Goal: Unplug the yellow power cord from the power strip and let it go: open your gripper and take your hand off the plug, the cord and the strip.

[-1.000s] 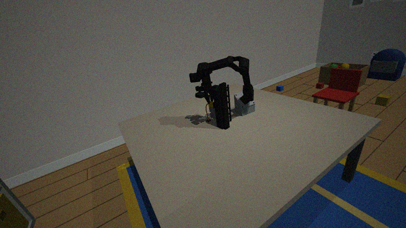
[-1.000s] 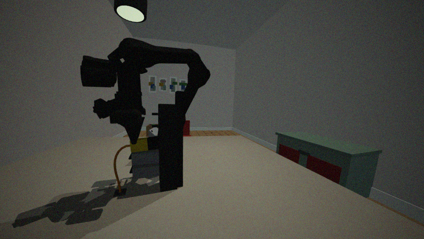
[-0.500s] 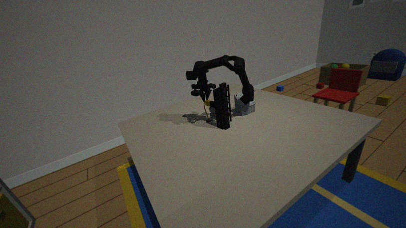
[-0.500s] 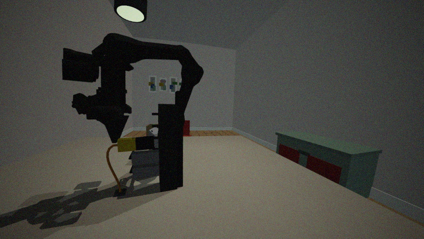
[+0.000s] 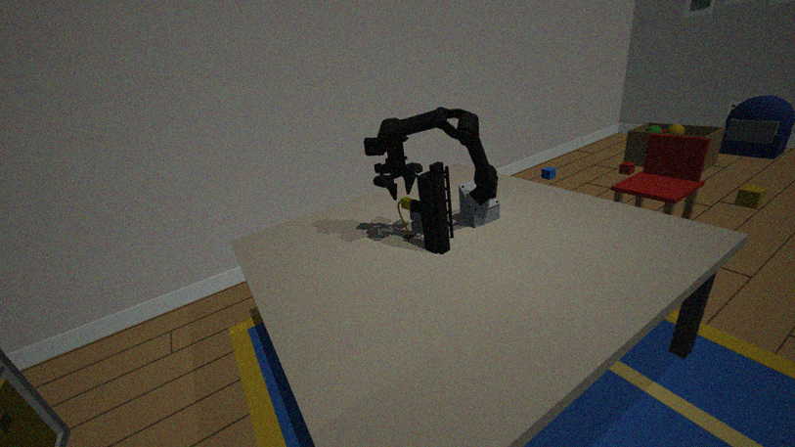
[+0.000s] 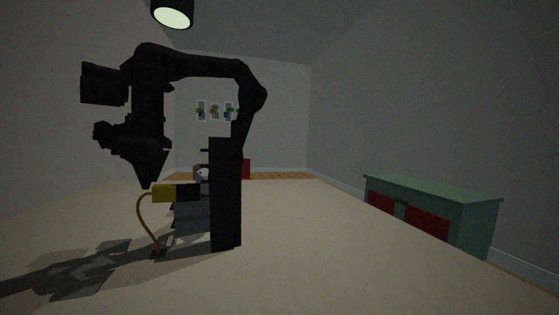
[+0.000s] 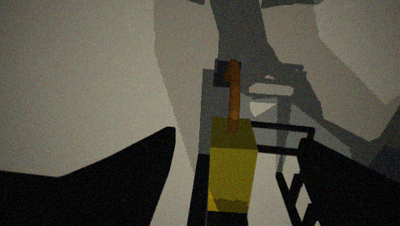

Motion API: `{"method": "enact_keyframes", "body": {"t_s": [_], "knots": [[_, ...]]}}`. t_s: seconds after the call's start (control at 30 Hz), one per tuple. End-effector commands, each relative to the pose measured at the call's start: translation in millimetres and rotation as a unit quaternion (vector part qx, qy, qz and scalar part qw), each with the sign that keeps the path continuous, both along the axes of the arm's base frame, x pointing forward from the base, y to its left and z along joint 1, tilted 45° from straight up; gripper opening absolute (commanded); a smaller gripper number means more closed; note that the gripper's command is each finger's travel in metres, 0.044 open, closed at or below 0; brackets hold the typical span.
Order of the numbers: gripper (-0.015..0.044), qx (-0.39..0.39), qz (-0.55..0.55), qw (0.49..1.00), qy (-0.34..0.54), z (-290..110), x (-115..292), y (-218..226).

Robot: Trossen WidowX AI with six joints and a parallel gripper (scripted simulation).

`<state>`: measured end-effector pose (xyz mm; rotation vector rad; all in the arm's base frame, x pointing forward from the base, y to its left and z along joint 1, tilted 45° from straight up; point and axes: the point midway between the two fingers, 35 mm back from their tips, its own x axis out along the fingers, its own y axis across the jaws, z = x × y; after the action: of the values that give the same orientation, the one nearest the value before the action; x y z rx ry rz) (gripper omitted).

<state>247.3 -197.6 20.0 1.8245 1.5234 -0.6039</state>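
One upright black strip (image 6: pixel 224 195) – beside yellow plug (image 6: pixel 163 193)

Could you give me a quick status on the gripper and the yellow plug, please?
Gripper open, just above plug. Yellow plug free of the fingers, beside the black power strip. Nothing blocking.

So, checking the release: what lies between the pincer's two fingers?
In the wrist view, the yellow plug sits between the open pincer's fingers, with visible gaps either side.

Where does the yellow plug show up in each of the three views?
Top: yellow plug, tiny, left of the black power strip, below the gripper.
Exterior: left of centre, just under the gripper tips.
Wrist: bottom centre, between the open fingers.
Shared landmark: the orange cord.
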Motion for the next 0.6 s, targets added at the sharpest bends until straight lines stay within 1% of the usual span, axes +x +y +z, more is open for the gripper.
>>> {"method": "enact_keyframes", "body": {"t_s": [0.0,0.07,0.27,0.57], "knots": [[0.0394,0.001,0.001,1.0,0.0,-3,1,-3],[0.044,0.0,0.001,1.0,0.0,-7,2,-12],[0.044,-0.001,0.001,1.0,-0.001,-30,2,-50],[0.044,-0.001,0.001,1.0,-0.001,-31,2,-51]]}}
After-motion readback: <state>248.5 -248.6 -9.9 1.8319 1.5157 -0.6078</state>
